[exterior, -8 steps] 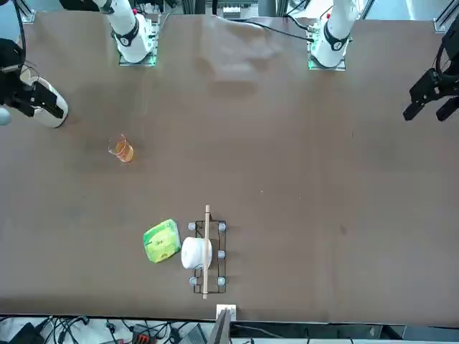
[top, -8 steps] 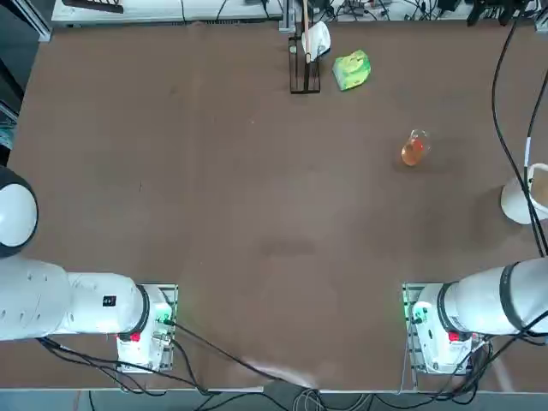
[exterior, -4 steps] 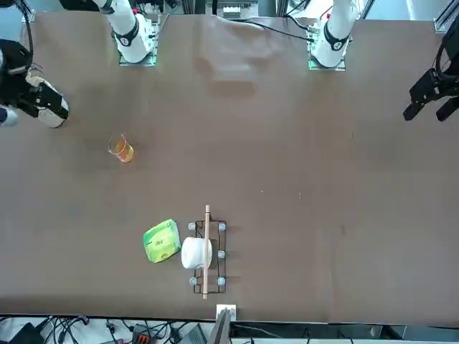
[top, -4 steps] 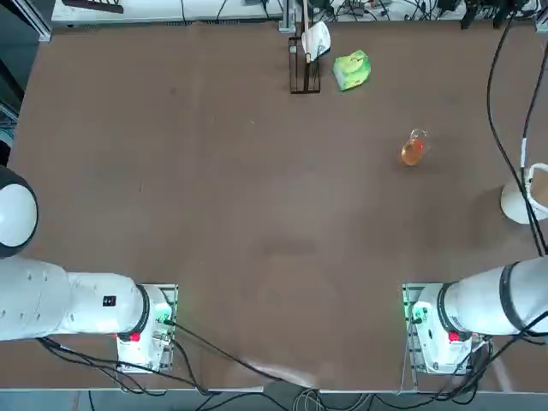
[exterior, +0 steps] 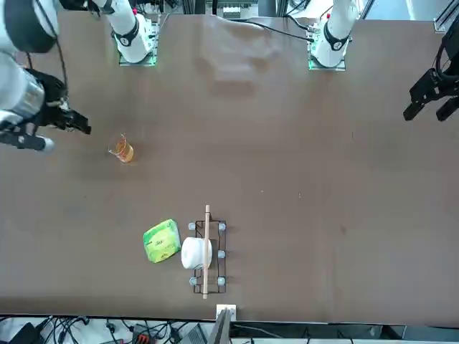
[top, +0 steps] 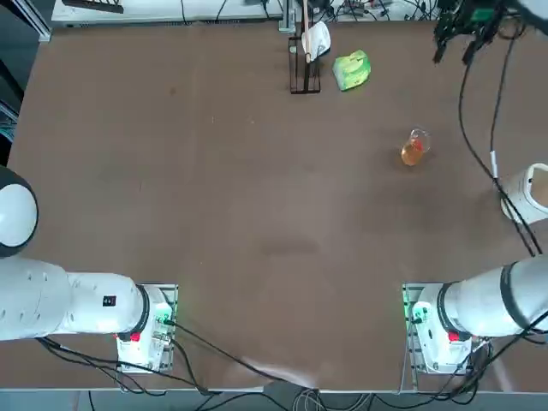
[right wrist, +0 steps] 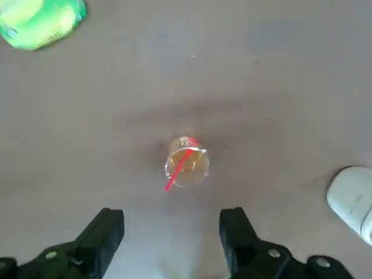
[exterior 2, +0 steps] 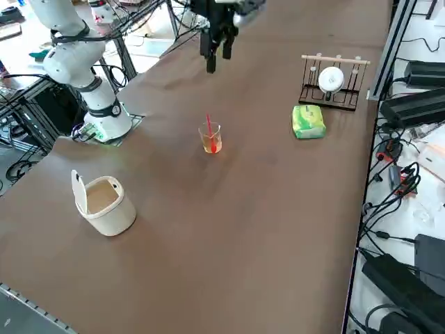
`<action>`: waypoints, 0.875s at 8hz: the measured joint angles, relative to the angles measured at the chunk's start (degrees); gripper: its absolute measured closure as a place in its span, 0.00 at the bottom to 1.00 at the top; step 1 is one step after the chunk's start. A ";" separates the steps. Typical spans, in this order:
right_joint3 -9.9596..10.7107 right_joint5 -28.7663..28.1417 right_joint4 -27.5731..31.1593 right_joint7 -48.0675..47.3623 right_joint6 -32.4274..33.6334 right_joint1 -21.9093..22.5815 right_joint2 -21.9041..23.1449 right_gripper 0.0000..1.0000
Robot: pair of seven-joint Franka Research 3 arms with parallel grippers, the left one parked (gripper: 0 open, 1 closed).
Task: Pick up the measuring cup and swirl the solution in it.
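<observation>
The right gripper [right wrist: 168, 244] hangs high above the table [top: 214, 197], jaws wide apart and empty. Below it the measuring cup [right wrist: 186, 161] stands upright, well apart from the white lidded bin. Being small, light, slippery glass, it probably wants a gentle pinch across its body, kept level so the solution [exterior 2: 213, 145] stays in.

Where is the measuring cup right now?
The measuring cup stands upright on the table's right half in the top view, between the green packet and the white lidded bin. The open right gripper hangs above it, not touching.
</observation>
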State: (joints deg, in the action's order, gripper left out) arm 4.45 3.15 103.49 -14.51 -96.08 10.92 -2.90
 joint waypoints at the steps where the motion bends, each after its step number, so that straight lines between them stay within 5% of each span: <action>1: -0.18 3.40 3.31 -1.34 -0.88 3.25 0.16 0.00; 7: -0.68 20.70 25.06 -2.97 -11.34 14.94 7.11 0.00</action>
State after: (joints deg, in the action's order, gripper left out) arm 3.78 23.85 128.55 -17.48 -107.42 25.87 4.22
